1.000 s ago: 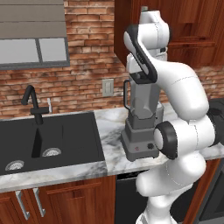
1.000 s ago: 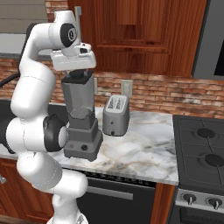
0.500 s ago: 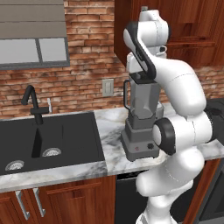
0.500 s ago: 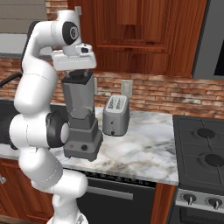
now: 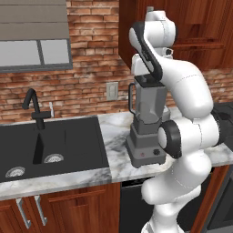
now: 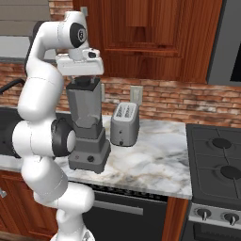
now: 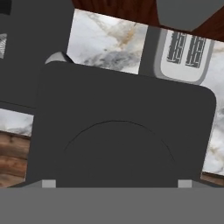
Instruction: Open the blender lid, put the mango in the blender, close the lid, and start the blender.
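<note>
The grey blender [image 5: 146, 119] [image 6: 87, 127] stands on the marble counter, its jar upright on the square base. The dark blender lid [image 7: 118, 109] sits on the jar's rim, with a raised round centre. My gripper [image 6: 84, 79] [image 5: 146, 80] [image 7: 117, 183] hangs straight down just above the lid. It is open, and its fingertips [image 7: 49, 183] stand wide apart on either side of the raised centre. Nothing is held between them. The mango is out of view.
A grey toaster [image 6: 124, 123] [image 7: 183, 52] stands right of the blender against the brick wall. A black sink [image 5: 50, 145] with a faucet [image 5: 34, 107] lies to the left. A stove [image 6: 219, 164] adjoins the counter's right end. Wooden cabinets [image 6: 141, 37] hang overhead.
The arm's lower links have shifted slightly. The hand stays over the blender lid and the jaws are as wide as before.
</note>
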